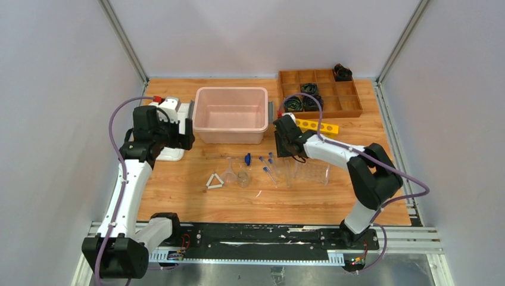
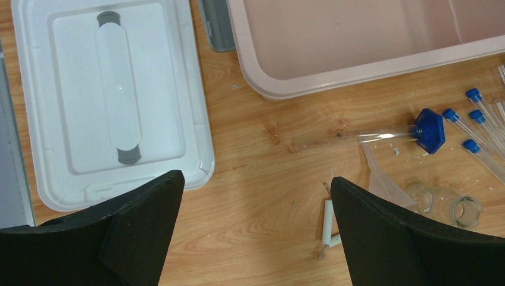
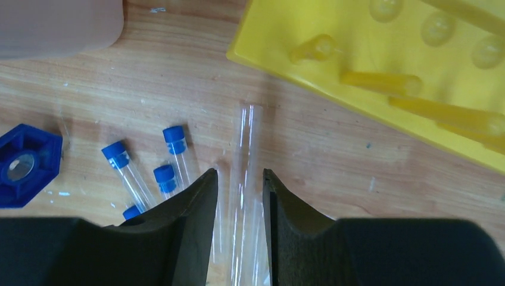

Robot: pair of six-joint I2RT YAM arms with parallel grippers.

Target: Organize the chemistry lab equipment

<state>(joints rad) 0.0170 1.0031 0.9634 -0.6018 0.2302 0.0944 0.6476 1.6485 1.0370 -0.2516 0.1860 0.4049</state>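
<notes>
From above, my right gripper (image 1: 290, 154) hangs over the small clear blue-capped tubes (image 1: 268, 168), just beside the clear plastic tube rack (image 1: 311, 173).

Left wrist: my left gripper (image 2: 256, 179) is spread wide, holding nothing.

Right wrist: my fingers are nearly together about a thin clear uncapped tube (image 3: 245, 143); I cannot tell whether they pinch it. It looks light, slick and probably brittle, so I'd grip it mid-barrel, gently.

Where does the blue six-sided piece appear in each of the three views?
Top view: the blue six-sided piece lies mid-table, in front of the pink bin.
Left wrist: the piece is at the right, below the bin's rim.
Right wrist: the piece is at the left edge.
Shared landmark: the blue-capped tubes beside it.
</notes>
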